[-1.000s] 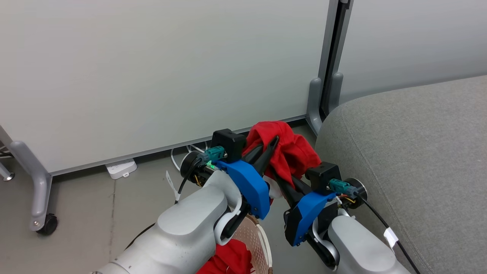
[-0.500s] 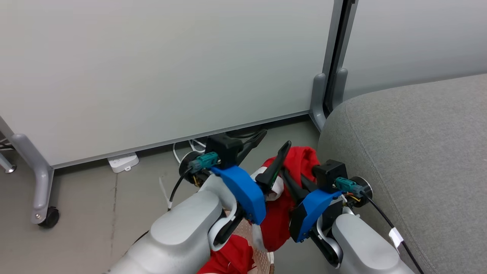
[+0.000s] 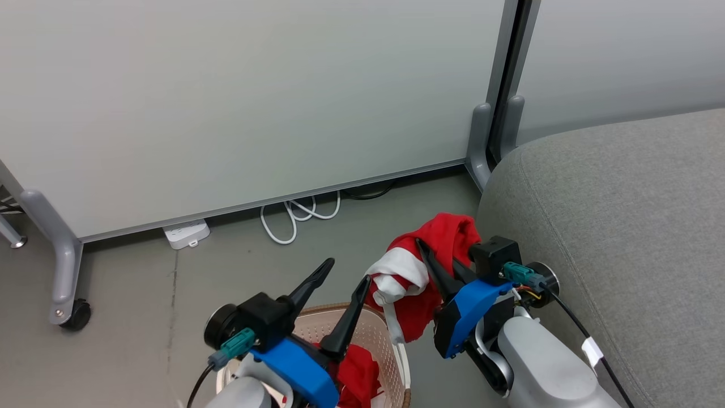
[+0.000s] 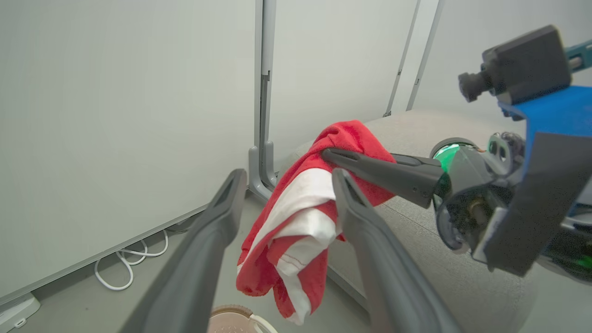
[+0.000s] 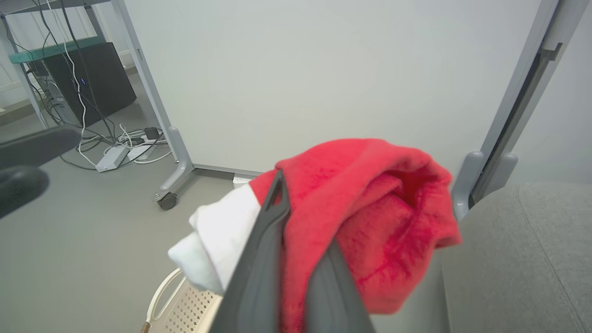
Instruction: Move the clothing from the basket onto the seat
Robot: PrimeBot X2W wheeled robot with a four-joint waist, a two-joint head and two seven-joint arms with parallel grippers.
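Pinching a red-and-white garment (image 3: 413, 272), the right gripper (image 3: 425, 249) hung beside the left edge of the grey fabric seat (image 3: 623, 215); the left gripper (image 3: 348, 271) stood spread above the cream perforated basket (image 3: 385, 345).

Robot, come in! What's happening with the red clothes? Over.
Right gripper shut on red garment, held up beside seat. Left gripper open above basket, more clothes inside. Nothing blocking the seat.
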